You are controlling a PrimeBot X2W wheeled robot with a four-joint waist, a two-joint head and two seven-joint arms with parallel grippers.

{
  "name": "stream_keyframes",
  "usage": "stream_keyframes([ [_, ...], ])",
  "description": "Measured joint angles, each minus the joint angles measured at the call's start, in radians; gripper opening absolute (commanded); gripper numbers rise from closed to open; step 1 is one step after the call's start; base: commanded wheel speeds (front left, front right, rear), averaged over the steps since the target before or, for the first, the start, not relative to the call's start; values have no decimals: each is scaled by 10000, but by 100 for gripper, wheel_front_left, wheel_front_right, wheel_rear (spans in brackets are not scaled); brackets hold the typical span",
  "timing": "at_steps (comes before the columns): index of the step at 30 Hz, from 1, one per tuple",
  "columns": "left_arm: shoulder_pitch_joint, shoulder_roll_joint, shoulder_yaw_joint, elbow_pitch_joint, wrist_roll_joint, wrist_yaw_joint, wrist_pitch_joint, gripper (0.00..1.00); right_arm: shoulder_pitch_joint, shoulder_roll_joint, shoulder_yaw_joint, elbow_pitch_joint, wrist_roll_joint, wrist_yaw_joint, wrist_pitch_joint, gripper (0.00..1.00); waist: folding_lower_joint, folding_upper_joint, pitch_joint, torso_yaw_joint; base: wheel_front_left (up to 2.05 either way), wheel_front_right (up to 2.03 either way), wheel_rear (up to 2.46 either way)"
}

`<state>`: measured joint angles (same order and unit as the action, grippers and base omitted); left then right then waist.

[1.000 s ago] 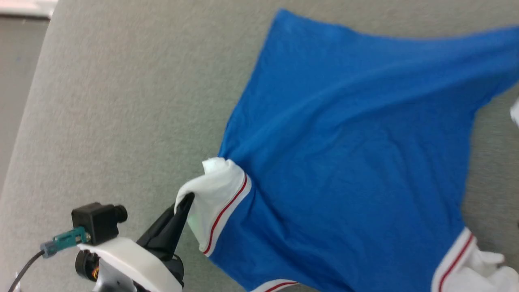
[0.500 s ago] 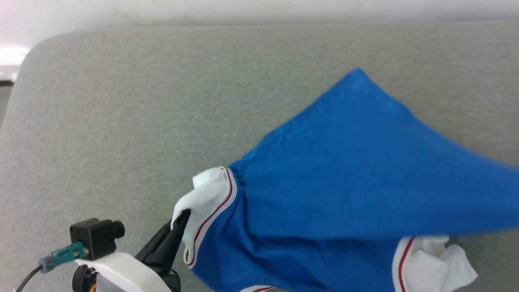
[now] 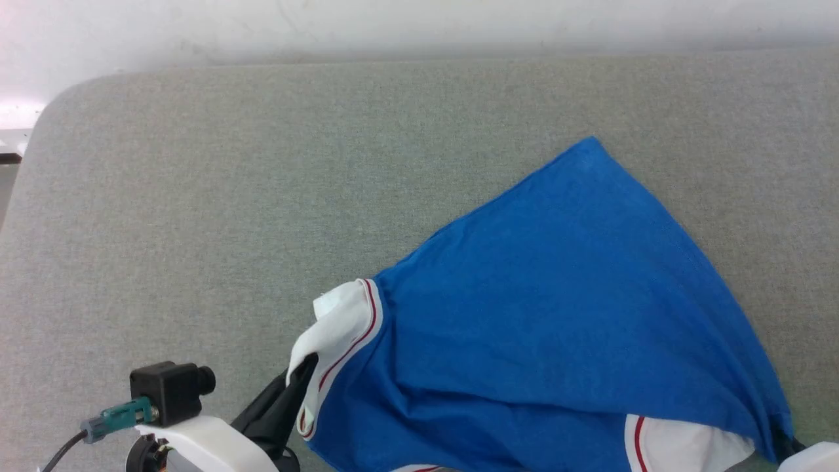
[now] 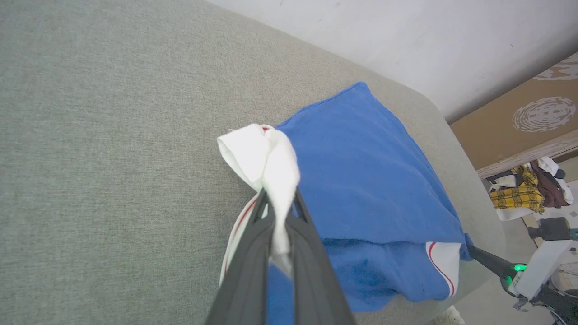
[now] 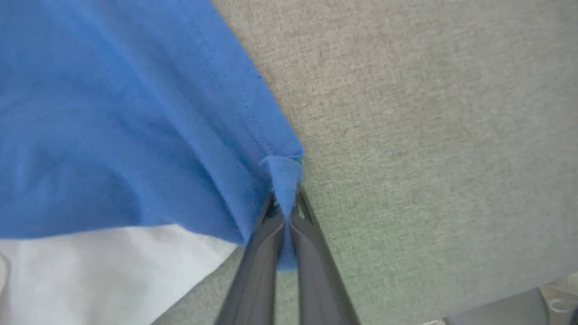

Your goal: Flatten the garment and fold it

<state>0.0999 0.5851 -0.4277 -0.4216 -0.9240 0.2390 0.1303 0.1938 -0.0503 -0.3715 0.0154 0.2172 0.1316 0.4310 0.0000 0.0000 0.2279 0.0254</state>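
The garment [image 3: 557, 314] is a bright blue T-shirt with white sleeves edged in red, lying on the grey table toward the near right. My left gripper [image 3: 305, 367] is shut on the white left sleeve [image 4: 266, 153], which bunches up above its tips [image 4: 280, 203]. My right gripper [image 5: 284, 203] is shut on a blue hem corner. In the head view it peeks in at the bottom right [image 3: 783, 446]. The blue body is drawn over most of the other white sleeve [image 3: 682, 446]. No lettering shows.
The grey fabric table [image 3: 262, 196] runs to a white wall [image 3: 393, 26], with a rounded corner at the far left. Beyond the table's right end, the left wrist view shows a heap of clothes [image 4: 524, 194] and a brown panel [image 4: 519, 117].
The head camera has shifted. The blue corner held by my right gripper has come down toward the near right, laying blue cloth over the right sleeve. My left gripper keeps its hold on the sleeve.
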Motion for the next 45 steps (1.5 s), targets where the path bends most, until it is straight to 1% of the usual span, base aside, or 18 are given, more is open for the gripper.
stream_keyframes([
  [3, 0, -23, -46, 21, 0, 10, 13, 0, -256, -40, 77, 840, -205, 0, -731, 0, -1, 0, -90, 22, 0, 0, 0],
  [4, 0, -33, -61, 23, 0, 12, 13, 0, -300, -42, 88, 986, -232, 0, -926, 8, -1, 0, -120, 24, 0, 0, 0],
  [5, 1, -44, -69, 31, 0, 23, 13, 0, -317, -38, 58, 1062, -201, 0, -1101, 48, 0, 0, -150, 25, 0, 0, 0],
  [6, 5, -58, -73, 35, 0, 58, 13, 0, -339, -31, -10, 1081, -136, 0, -1225, 100, -1, 0, -181, 22, 0, 0, 0],
  [9, 14, -77, -84, 35, 0, 86, 10, 0, -457, -13, -144, 477, -58, -2, -1294, 100, 0, 0, -269, 2, 0, 0, 0],
  [11, 18, -115, -113, 4, -2, 84, -10, 0, -461, -50, -146, -539, 174, -2, -938, 100, 1, 0, -324, 3, 0, 0, 0],
  [13, 24, -151, -136, -58, -2, 84, -67, 0, -482, -242, -111, -1808, 487, -2, -414, 100, 0, 0, -347, 26, 0, 0, 0],
  [15, 27, -161, -165, -109, -2, 82, -81, 0, -641, -675, -58, -2945, 650, -2, 245, 100, 1, 0, -323, 63, 0, 0, 0],
  [17, 21, -165, -196, -146, 10, 79, -92, 0, -1144, -1156, 19, -3751, 721, -2, 857, 100, 1, 0, -258, 109, 0, 0, 0],
  [19, -2, -167, -247, -176, 56, 46, -92, 0, -1979, -1526, 205, -4213, 690, -2, 1499, 100, 1, 0, -155, 171, 0, 0, 0],
  [21, -66, -178, -293, -217, 105, -23, -94, 0, -3068, -1496, 334, -4351, 640, -4, 2107, 100, 1, 0, -13, 247, 0, 0, 0],
  [22, -122, -190, -295, -251, 109, -61, -125, 0, -3640, -1465, 541, -4330, 625, -6, 2405, 100, 1, 0, 76, 285, 0, 0, 0],
  [25, -343, -198, -303, -349, 196, -144, -151, 0, -5342, -1741, 1530, -3967, 301, 0, 3033, 100, 2, 0, 409, 410, 0, 0, 0],
  [28, -614, -203, -324, -376, 257, -268, -155, 0, -6921, -2061, 2259, -2932, 81, -2, 3521, 100, 2, 0, 798, 579, 0, 0, 0],
  [31, -943, -290, -384, -360, 357, -401, -163, 0, -8035, -2088, 2468, -1544, -224, -2, 4157, 100, 3, 0, 1195, 800, 0, 0, 0],
  [34, -1214, -453, -497, -284, 364, -558, -165, 0, -8705, -2065, 2654, -385, -577, -2, 4821, 100, 4, -1, 1580, 1068, 0, 0, 0],
  [37, -1408, -570, -589, -130, 364, -675, -165, 0, -9072, -2038, 2863, 430, -646, -2, 5229, 100, 4, 0, 1912, 1384, 0, 0, 0],
  [45, -1665, -750, -654, 173, 364, -903, -276, 0, -9192, -2481, 3097, 1680, -853, -2, 5457, 100, 2, 0, 2652, 2158, 0, 0, 0],
])
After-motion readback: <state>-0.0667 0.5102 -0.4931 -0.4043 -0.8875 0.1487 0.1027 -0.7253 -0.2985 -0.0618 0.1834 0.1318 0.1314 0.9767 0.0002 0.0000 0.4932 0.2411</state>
